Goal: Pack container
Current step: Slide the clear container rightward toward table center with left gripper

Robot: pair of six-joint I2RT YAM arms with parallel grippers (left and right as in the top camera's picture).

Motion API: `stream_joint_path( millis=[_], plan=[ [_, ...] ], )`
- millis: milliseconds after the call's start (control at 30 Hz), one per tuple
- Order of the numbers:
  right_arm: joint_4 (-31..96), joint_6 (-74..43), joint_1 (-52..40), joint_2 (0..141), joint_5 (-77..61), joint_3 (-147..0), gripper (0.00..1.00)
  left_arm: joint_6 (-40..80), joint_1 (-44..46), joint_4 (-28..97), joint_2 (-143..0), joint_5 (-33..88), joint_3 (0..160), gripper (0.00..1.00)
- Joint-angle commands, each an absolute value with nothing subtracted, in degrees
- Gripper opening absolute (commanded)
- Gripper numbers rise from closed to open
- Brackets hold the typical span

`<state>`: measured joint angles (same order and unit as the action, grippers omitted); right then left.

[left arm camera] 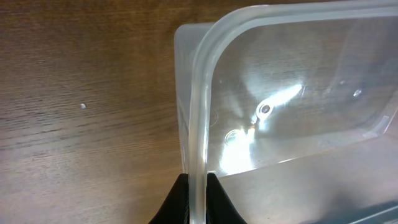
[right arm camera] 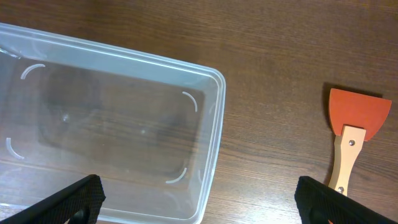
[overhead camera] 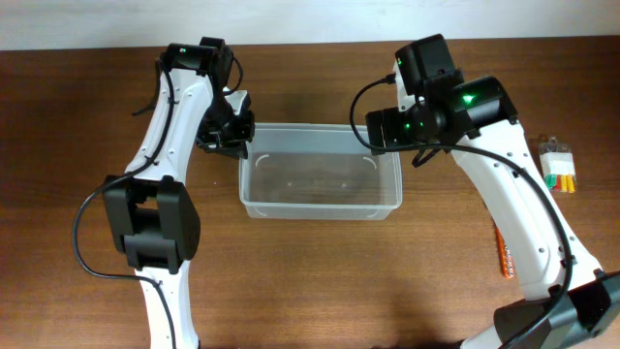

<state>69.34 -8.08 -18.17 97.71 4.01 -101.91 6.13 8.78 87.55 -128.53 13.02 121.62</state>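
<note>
The clear container [overhead camera: 320,209] sits mid-table with nothing inside it. My left gripper [overhead camera: 231,136] is at its left rim. In the left wrist view, the two black fingers [left arm camera: 198,188] are shut on the container's rim [left arm camera: 205,74], one finger outside the wall and one inside. My right gripper [overhead camera: 386,131] hangs over the container's far right corner. In the right wrist view its fingers [right arm camera: 199,199] are wide open and hold nothing, above the container's edge [right arm camera: 214,112].
An orange spatula with a wooden handle [right arm camera: 356,115] lies on the wood to the right of the container; in the overhead view [overhead camera: 505,254] my right arm partly hides it. A small pack of coloured markers [overhead camera: 557,165] lies at the far right.
</note>
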Motion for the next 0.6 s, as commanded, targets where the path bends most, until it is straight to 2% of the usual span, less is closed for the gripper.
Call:
stream_joint_path(
  millis=[0, 33, 567],
  plan=[
    [69.2, -7.7, -17.9, 97.9, 5.2, -102.4, 0.98, 6.7, 8.4, 88.7, -126.4, 12.0, 122.2, 0.06],
    [69.2, -7.7, -17.9, 97.9, 5.2, -102.4, 0.98, 6.7, 8.4, 89.1, -126.4, 12.0, 122.2, 0.02],
    [69.6, -7.7, -17.9, 97.9, 5.2, -102.4, 0.99, 9.6, 8.4, 90.9, -126.4, 9.0, 122.2, 0.02]
  ],
)
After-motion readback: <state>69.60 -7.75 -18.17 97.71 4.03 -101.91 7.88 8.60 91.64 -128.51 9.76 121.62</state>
